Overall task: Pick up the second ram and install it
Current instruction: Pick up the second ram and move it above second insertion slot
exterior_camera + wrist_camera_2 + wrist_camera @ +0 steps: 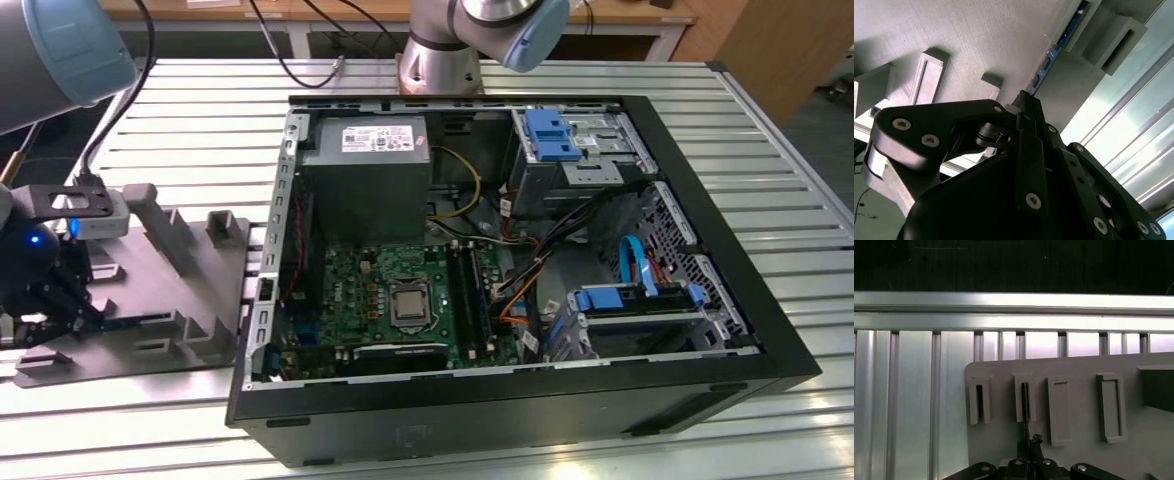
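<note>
The second ram (1054, 47) is a thin dark-blue stick standing on edge in the slots of a grey holder plate (160, 290) on the exterior view's left, beside the computer case. In the first wrist view it shows as a thin dark edge (1024, 405) running from a slotted post to my fingertips. My black gripper (54, 310) sits low over the plate. In both wrist views its fingers (1026, 102) (1029, 442) are closed together on the near end of the stick. The green motherboard (387, 290) with its long black slots (467, 285) lies inside the open case.
The open black case (534, 400) holds a grey power-supply box (363, 165), drive bays with blue clips (554, 135) and loose cables. The holder plate carries several raised slotted posts (1109, 407). Everything rests on a ribbed aluminium table (200, 110). The arm's base (441, 60) stands behind the case.
</note>
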Tool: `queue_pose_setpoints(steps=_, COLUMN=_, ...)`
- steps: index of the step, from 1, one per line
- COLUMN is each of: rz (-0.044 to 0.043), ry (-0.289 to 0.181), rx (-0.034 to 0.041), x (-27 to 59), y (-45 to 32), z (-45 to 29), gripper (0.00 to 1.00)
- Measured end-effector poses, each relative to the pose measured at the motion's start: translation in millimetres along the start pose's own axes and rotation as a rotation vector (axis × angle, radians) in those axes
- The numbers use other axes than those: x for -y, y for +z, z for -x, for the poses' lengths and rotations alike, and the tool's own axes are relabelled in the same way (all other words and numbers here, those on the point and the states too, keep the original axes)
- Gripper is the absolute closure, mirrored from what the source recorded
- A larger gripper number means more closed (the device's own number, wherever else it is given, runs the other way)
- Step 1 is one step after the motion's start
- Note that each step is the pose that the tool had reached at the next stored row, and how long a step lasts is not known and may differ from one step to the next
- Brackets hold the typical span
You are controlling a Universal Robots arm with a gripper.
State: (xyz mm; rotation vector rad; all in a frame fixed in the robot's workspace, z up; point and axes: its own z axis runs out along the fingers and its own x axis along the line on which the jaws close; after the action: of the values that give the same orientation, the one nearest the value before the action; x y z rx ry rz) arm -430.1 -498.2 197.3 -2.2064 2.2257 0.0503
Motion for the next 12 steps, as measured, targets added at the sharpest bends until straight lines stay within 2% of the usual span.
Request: queue_pose_setpoints(steps=12, rz=-0.0001, ry=0.004, rx=0.0000, x=0.0, y=0.0, z=0.0, gripper=0.88)
